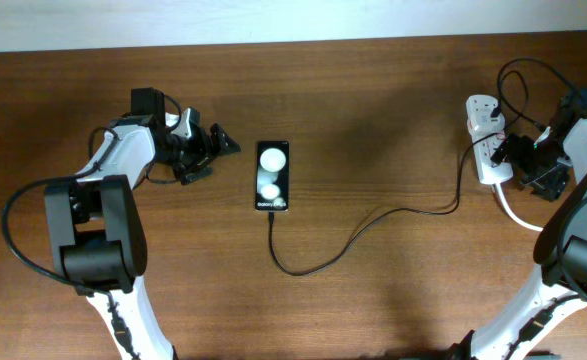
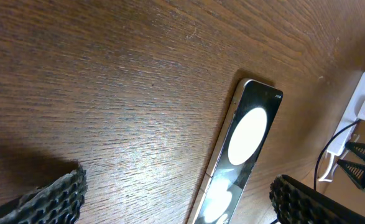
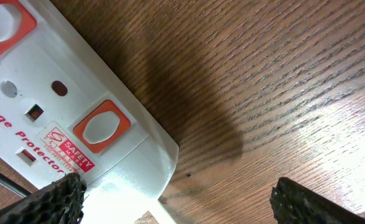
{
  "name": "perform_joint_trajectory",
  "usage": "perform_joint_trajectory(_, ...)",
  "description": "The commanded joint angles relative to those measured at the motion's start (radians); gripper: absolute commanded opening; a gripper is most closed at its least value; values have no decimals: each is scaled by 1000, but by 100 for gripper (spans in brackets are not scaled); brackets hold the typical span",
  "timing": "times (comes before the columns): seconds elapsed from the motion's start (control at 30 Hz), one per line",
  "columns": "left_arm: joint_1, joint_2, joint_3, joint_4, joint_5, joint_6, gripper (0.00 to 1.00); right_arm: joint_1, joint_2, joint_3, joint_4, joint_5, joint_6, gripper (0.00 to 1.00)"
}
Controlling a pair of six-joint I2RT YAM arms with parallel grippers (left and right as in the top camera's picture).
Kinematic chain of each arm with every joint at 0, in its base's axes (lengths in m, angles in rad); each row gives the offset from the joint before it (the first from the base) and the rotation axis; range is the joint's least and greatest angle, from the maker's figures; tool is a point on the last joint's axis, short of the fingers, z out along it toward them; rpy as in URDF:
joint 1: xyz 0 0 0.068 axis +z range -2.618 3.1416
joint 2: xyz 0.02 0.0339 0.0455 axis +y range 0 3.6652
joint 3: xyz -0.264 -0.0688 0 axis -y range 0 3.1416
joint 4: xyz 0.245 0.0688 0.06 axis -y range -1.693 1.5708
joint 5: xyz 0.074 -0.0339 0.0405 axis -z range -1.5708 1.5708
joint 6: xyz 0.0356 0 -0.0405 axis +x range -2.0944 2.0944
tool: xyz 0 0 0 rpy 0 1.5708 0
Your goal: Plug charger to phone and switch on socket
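My right gripper [image 3: 188, 200], spread wide and empty over the socket [image 3: 20, 93], could skid it away by pushing beside the orange switch [image 3: 101, 127] just ahead.

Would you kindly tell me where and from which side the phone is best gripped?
Grip the phone across its two long edges near mid-length, coming straight down. It lies flat, screen up, so probably only its narrow width suits the jaws, and the charger meets its lettered end.
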Motion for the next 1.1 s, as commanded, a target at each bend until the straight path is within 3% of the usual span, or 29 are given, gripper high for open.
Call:
perform_joint_trajectory(0.0, 8, 7, -11, -4, -48, -3, 99, 6, 24, 11, -1, 6, -3, 99)
perform_joint_trajectory(0.77, 34, -6, -12, -5, -52, -3, 99, 6, 24, 11, -1, 6, -3, 99)
perform_joint_trajectory(1.07, 34, -306, -12, -5, -52, -3, 99, 6, 24, 11, -1, 6, -3, 99)
